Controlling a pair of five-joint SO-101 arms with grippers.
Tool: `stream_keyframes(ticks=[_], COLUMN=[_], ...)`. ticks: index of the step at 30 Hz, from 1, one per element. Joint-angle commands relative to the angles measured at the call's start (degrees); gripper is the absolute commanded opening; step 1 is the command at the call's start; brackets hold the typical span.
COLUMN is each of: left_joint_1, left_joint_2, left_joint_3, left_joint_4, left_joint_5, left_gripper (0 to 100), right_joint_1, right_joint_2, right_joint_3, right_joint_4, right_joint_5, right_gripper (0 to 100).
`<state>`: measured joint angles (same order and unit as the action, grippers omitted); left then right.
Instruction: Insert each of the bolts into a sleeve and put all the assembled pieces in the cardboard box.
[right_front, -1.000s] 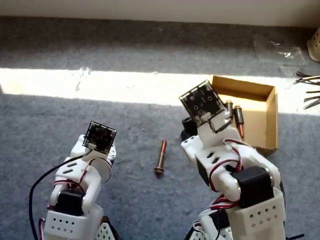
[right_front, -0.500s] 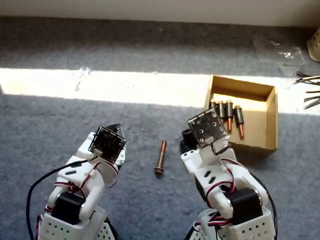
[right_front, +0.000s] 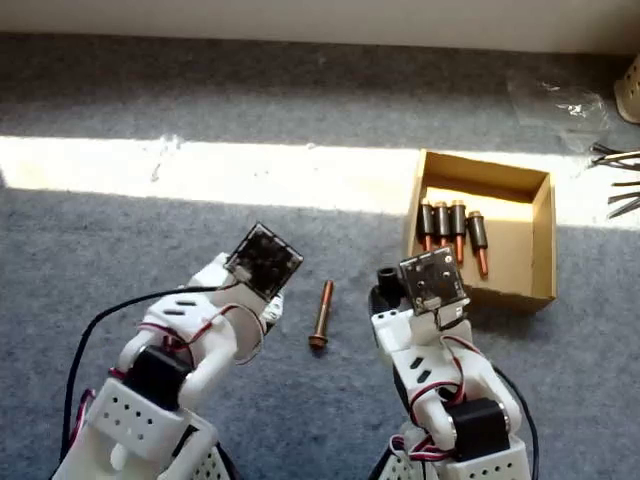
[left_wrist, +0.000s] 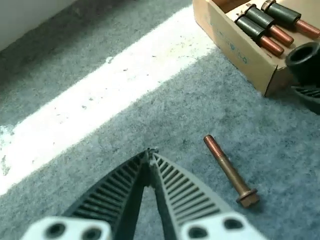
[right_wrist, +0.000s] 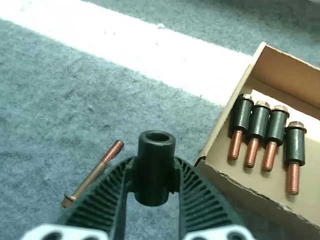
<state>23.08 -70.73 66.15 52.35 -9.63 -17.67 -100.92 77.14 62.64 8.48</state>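
Observation:
A loose copper bolt (right_front: 321, 313) lies on the grey carpet between the two arms, also seen as the bolt (left_wrist: 231, 170) and the bolt (right_wrist: 93, 173). My right gripper (right_wrist: 155, 182) is shut on a black sleeve (right_wrist: 155, 165), held upright beside the cardboard box (right_front: 540, 240); the sleeve (right_front: 388, 276) shows just left of the box. My left gripper (left_wrist: 151, 156) is shut and empty, hovering over the carpet a little left of the bolt. Several assembled bolt-and-sleeve pieces (right_front: 452, 226) lie side by side in the box (right_wrist: 280, 65).
A sunlit strip (right_front: 200, 170) crosses the carpet behind the arms. Metal tools (right_front: 615, 180) and a clear plastic bag (right_front: 560, 100) lie at the far right edge. Open carpet stretches to the left.
The right arm has drawn back from over the box toward the bolt, uncovering the assembled pieces. The left arm has swung right and forward toward the bolt.

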Motion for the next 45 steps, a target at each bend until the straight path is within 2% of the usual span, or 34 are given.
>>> stream_keyframes(ticks=[1,5,9,15,23,37,45], left_joint_1=[1.63,1.45,1.71,2.07,8.84,9.36,9.45], left_joint_2=[13.14,21.49,27.30,33.80,42.95,68.62,78.73], left_joint_3=[-5.05,-6.20,-9.19,-11.82,-16.40,-35.91,-46.99], left_joint_4=[-4.75,-6.59,-6.68,-6.68,-5.10,10.64,18.46], left_joint_5=[6.42,13.98,20.75,32.88,42.29,44.22,44.13], left_gripper=[1,1,1,12,13,13,13], right_joint_1=[0.92,4.88,5.05,5.14,5.32,5.32,5.32], right_joint_2=[-4.79,-3.91,-4.26,-4.35,-4.35,-4.35,-4.35], right_joint_3=[0.13,2.59,5.93,6.11,6.11,6.11,6.11], right_joint_4=[-1.27,-4.35,-5.76,-5.67,-5.67,-5.67,-5.67], right_joint_5=[-0.70,-0.79,-0.79,-0.79,-0.62,-0.44,-0.44], right_gripper=[0.4,0.4,0.4,0.4,0.4,0.4,0.4])
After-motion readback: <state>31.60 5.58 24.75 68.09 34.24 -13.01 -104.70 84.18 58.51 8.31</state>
